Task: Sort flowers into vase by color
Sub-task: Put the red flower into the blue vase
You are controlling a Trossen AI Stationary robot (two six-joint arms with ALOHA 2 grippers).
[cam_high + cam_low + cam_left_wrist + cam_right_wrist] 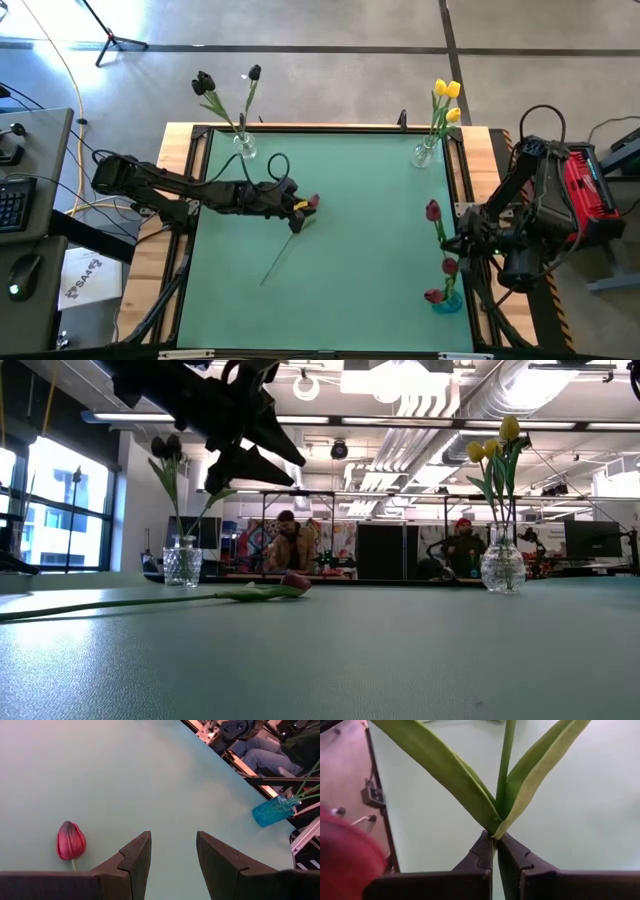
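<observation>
One red tulip beside open left tool.

Red tulip stem behind jaws

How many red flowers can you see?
4. One red tulip lies on the mat by the left gripper. Three more red tulips stand in the blue vase at the right edge.

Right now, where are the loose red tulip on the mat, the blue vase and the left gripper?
Loose red tulip (pixel 71 840): left wrist view, on the flower head.
Blue vase (pixel 272 810): left wrist view, on the glass body.
Left gripper (pixel 173 851): left wrist view, between its open fingertips.
</observation>
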